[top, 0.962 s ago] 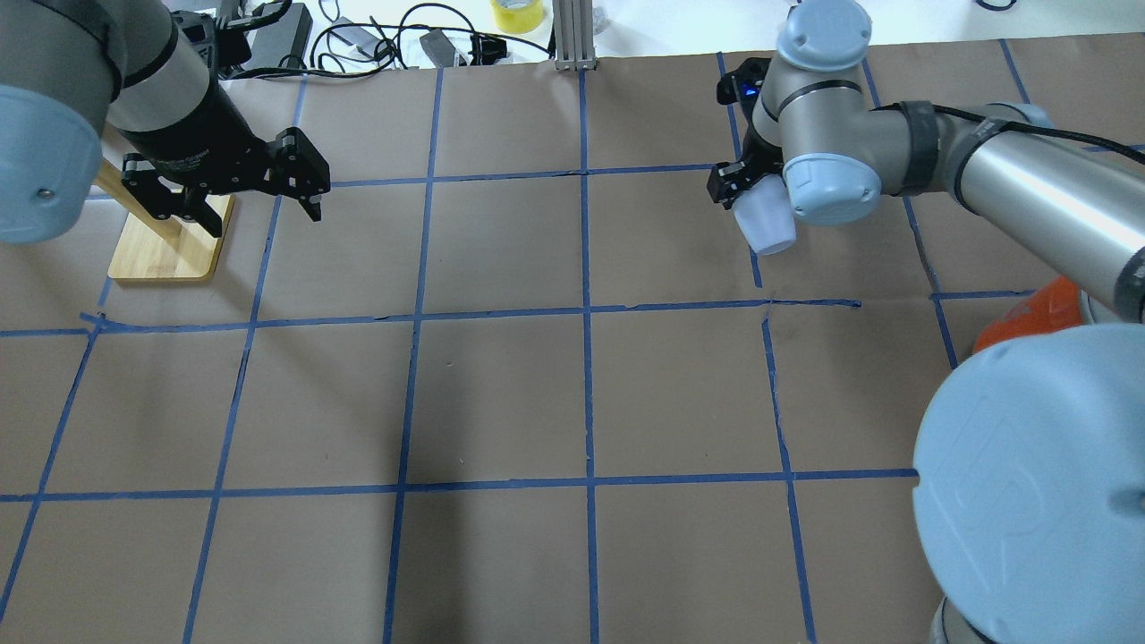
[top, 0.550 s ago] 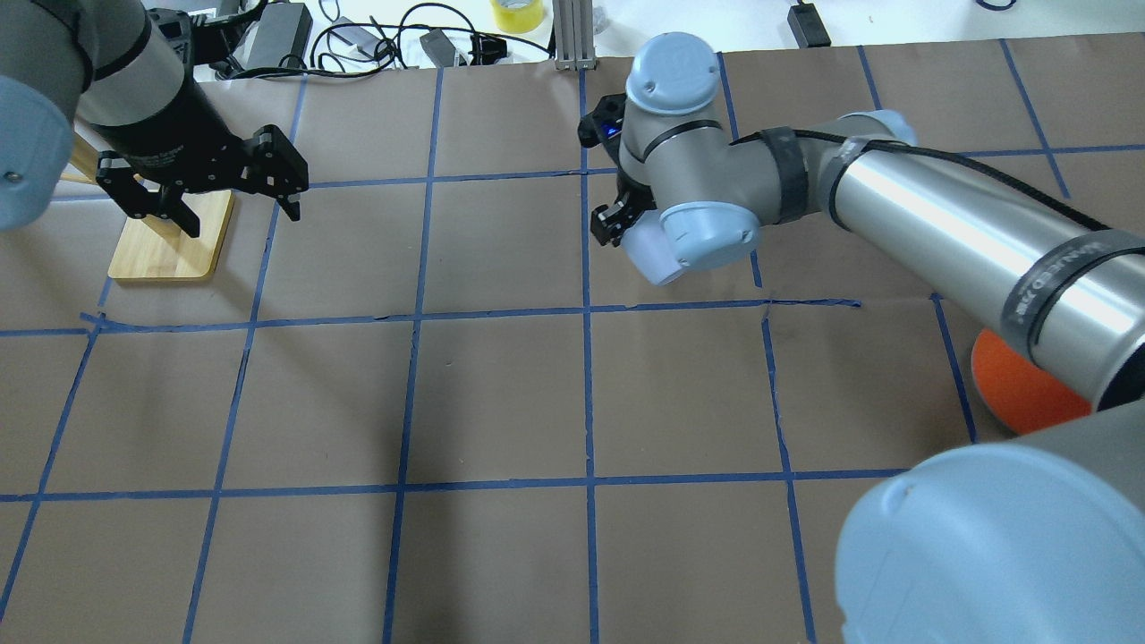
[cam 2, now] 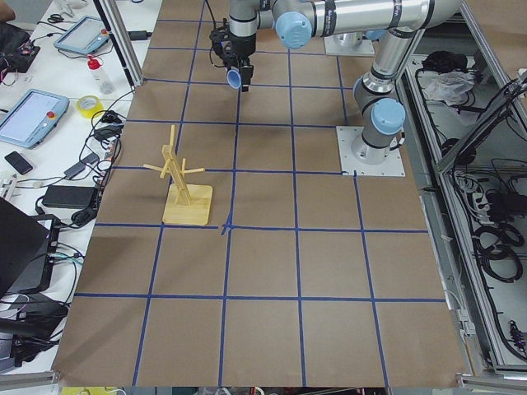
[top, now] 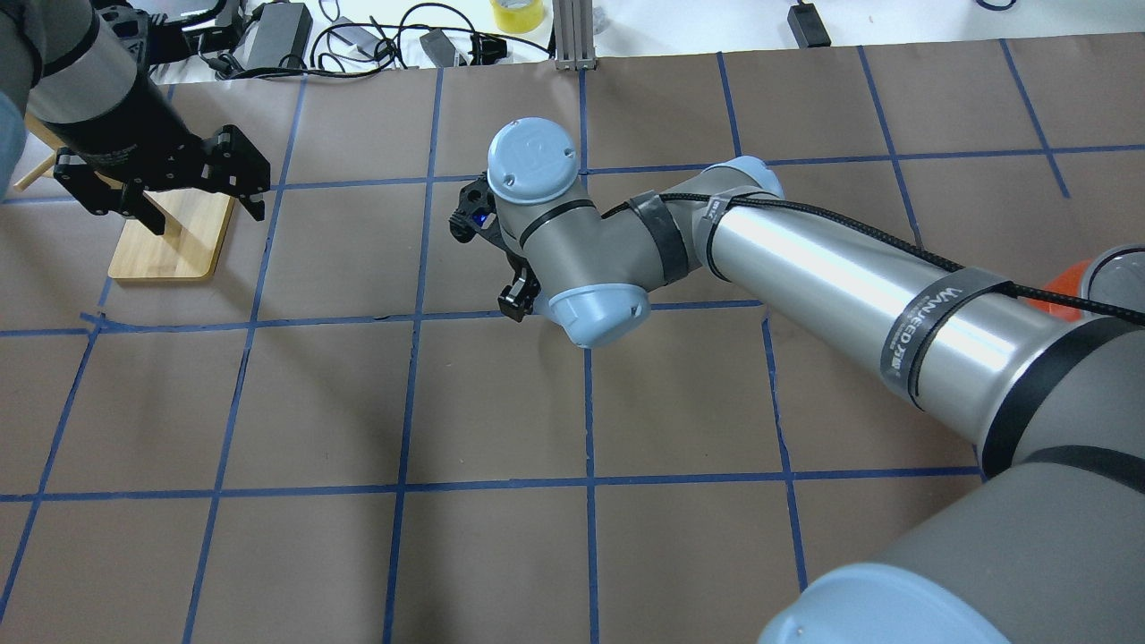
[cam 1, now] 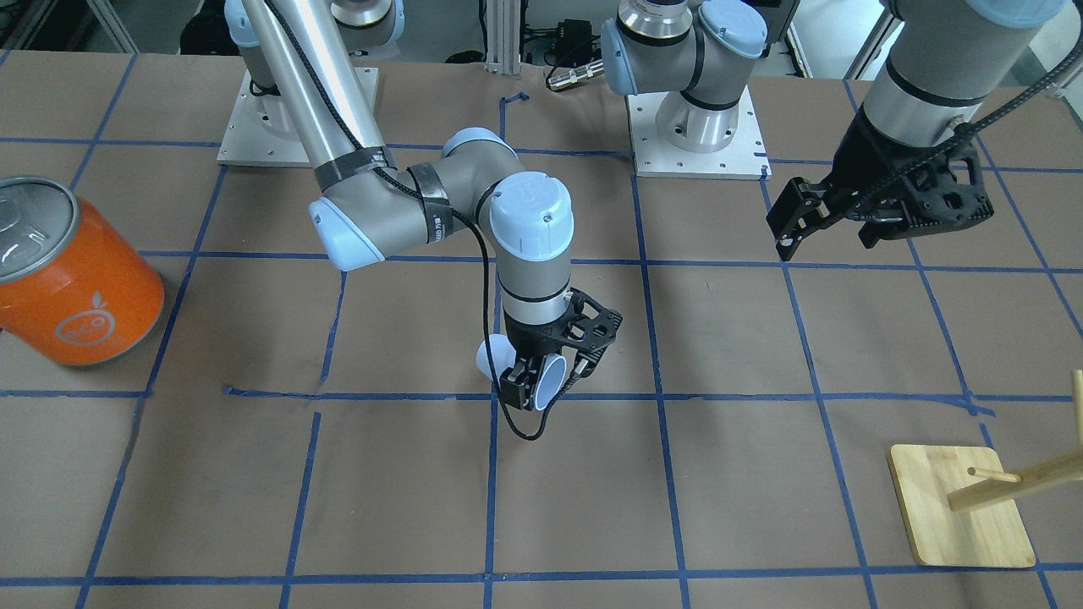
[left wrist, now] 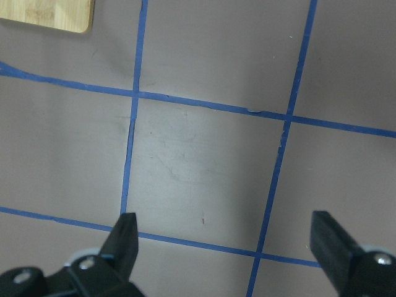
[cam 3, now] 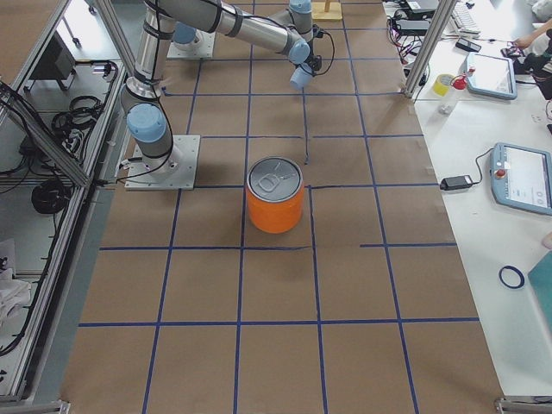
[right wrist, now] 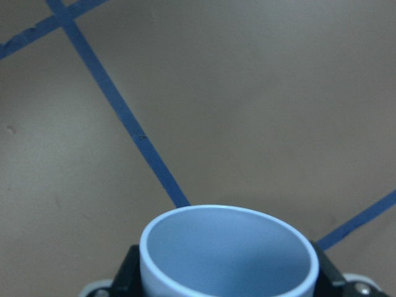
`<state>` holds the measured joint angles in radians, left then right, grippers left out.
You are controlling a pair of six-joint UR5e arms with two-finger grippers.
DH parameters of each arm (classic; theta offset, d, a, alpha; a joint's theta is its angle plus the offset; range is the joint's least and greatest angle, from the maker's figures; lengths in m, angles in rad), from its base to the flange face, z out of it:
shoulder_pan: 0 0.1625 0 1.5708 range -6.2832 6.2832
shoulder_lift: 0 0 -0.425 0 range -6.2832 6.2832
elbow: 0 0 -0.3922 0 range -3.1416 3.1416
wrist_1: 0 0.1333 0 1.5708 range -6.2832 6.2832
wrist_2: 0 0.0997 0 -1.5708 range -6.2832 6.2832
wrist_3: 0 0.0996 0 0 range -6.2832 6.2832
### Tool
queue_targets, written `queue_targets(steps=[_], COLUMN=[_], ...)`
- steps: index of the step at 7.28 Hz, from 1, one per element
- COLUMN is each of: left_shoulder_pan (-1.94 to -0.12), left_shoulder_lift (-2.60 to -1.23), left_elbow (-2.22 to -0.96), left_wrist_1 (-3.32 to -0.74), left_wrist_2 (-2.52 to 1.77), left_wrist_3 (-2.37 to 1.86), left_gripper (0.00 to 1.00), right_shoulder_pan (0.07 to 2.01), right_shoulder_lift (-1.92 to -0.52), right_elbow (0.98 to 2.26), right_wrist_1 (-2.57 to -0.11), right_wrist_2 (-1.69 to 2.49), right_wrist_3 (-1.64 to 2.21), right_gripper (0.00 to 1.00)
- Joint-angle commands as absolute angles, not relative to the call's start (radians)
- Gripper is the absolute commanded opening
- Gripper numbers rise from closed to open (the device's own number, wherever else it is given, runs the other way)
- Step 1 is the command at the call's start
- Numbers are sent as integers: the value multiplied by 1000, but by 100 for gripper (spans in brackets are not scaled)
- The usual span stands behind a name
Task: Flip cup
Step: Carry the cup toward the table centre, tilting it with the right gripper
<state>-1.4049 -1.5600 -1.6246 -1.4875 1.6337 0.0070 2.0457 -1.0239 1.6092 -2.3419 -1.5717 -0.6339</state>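
**Flip cup: the turning step, with the cup carried aloft.**
The right claw is clamped on the cup, a smooth, pale lavender-blue, slightly tapered plastic tumbler. It is held above the paper-covered desk, well apart from the orange can, with its open mouth facing sideways. The left claw hangs empty, fingers apart, farther from the can. The next move likely calls for finishing the wrist rotation, then lowering until the thin rim seats flat.

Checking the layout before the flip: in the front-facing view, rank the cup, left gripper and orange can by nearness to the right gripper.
1. cup, held in the right gripper, centre.
2. left gripper, view's upper right.
3. orange can, view's far left.
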Motion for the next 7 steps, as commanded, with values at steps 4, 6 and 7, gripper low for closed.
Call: queue_targets(steps=[4, 6, 7], left_shoulder_pan=[-1404, -1404, -1404], left_shoulder_lift=[-1555, -1554, -1554], left_elbow=[-1625, -1625, -1629], left_wrist_1=[-1491, -1500, -1497], left_wrist_2=[1635, 1635, 1634], left_wrist_3=[9, 9, 9], left_gripper=[100, 100, 100], right_shoulder_pan=[2057, 2056, 2056], right_shoulder_lift=[-989, -970, -957], right_elbow=[1608, 1609, 1605], right_wrist_1=[-2421, -2422, -2424], right_wrist_2=[-1562, -1516, -1519], right_wrist_3=[-1072, -1072, -1072], right_gripper=[0, 0, 0])
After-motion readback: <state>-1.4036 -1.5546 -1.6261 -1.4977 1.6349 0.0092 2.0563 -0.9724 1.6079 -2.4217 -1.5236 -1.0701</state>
